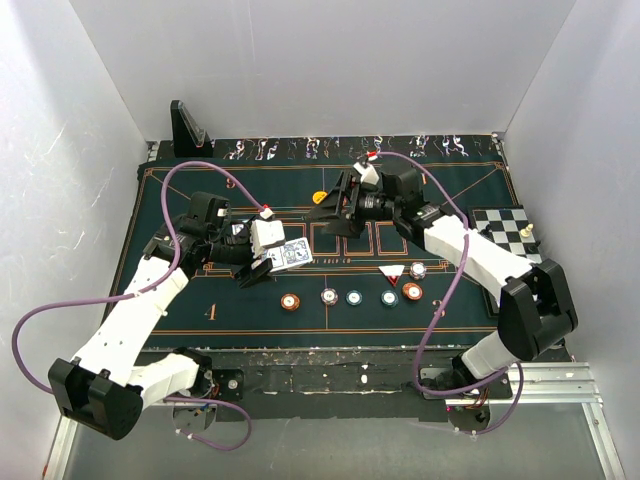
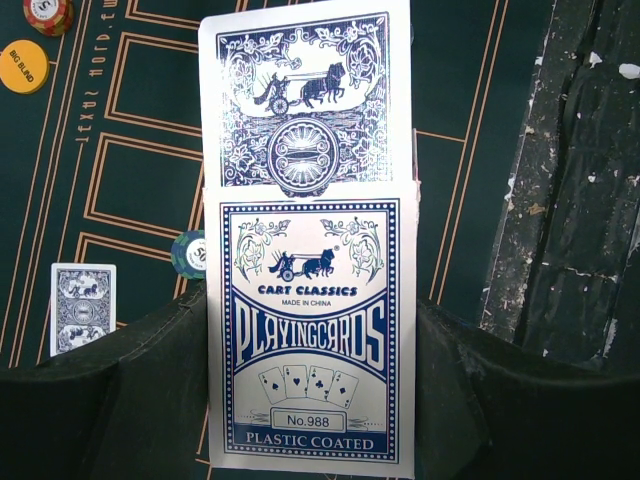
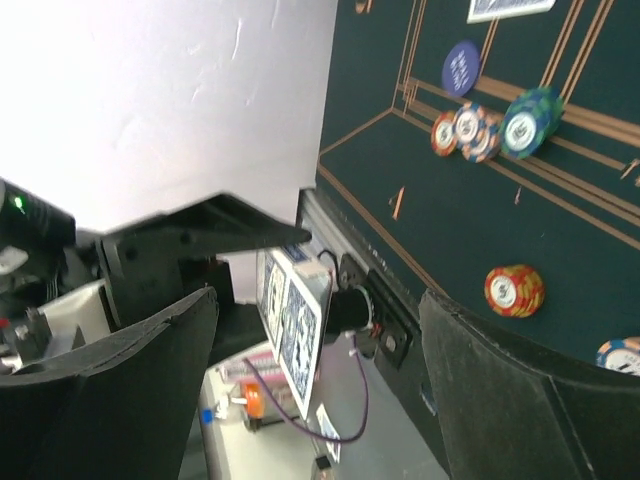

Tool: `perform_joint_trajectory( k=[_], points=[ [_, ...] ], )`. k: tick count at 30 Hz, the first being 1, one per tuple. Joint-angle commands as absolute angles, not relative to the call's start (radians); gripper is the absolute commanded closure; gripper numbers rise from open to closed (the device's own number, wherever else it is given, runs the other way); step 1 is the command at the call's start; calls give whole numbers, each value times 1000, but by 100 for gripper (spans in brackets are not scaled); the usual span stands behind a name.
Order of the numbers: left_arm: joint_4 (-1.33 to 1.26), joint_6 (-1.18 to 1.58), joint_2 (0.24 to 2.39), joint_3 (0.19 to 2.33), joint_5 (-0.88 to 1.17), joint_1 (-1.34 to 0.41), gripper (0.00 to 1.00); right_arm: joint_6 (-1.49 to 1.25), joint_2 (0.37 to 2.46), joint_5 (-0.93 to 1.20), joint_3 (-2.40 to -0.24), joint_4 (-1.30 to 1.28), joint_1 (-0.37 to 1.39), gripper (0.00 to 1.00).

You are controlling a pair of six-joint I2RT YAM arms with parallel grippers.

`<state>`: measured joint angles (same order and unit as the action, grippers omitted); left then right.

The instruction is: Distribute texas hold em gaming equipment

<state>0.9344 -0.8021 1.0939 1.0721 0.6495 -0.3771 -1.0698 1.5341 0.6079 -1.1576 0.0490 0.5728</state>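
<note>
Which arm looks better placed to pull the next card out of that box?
Probably the right. The right gripper is open and empty, hovering close by. The left gripper is shut on the card box, which has a deck of cards sticking out of its top, so it is busy holding.

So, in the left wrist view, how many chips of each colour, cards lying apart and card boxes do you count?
Yellow chip: 1
Red chip: 1
Teal chip: 1
Face-down card lying apart: 1
Card box: 1
Total: 5
</note>
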Motion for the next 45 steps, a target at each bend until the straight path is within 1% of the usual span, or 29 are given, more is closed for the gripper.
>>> perform_joint_trajectory(
  k=[1, 5, 15, 22, 26, 33, 41, 45],
  points=[
    [902, -827, 1089, 1078, 661, -383, 100, -1014, 1494, 693, -1114, 72, 626, 11],
    [902, -825, 1106, 1097, 669, -382, 100, -951, 1528, 698, -1169, 2, 682, 10],
    [894, -818, 1112, 1123, 664, -382, 100, -954, 1598, 698, -1206, 11, 745, 9],
    [893, -816, 1106, 1131, 676, -382, 100, -986, 1614, 684, -1187, 51, 749, 33],
    [891, -819, 1104, 1132, 678, -382, 100, -997, 1614, 681, -1184, 57, 749, 43],
    [890, -825, 1101, 1126, 680, -382, 100, -1003, 1575, 663, -1138, 58, 741, 51],
    [893, -828, 1104, 1134, 692, -382, 100, -1020, 1542, 652, -1074, 75, 723, 55],
    [888, -827, 1103, 1135, 692, -382, 100, -1032, 1517, 649, -1043, 87, 707, 58]
  ],
)
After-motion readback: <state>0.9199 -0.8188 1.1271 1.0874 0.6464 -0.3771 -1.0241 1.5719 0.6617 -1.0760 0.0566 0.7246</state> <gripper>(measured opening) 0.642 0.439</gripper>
